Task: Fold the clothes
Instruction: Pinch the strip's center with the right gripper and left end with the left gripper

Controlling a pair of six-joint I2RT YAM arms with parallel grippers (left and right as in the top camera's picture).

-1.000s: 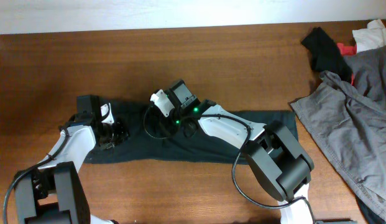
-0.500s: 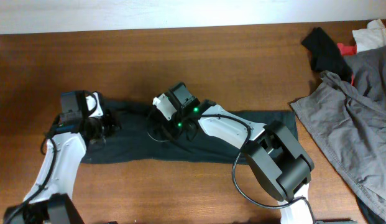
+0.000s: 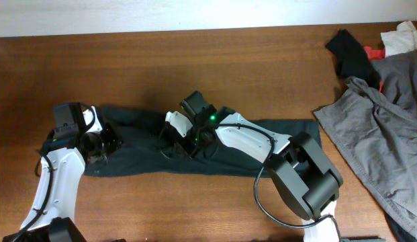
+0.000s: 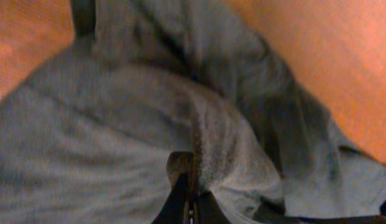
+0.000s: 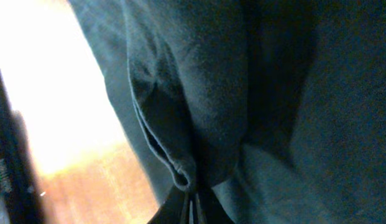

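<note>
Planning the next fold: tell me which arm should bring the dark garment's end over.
Probably left: the left gripper is shut on the garment near its end, while the right gripper pinches it mid-strip.

A grey garment (image 3: 389, 134) is spread on the wood table (image 3: 228, 60), well to the right of the right gripper (image 5: 191, 202). Farther from that gripper, at the table's far right corner, a black cloth (image 3: 350, 54), a red scrap (image 3: 375, 52) and a white cloth (image 3: 403, 37) are bunched together.
</note>
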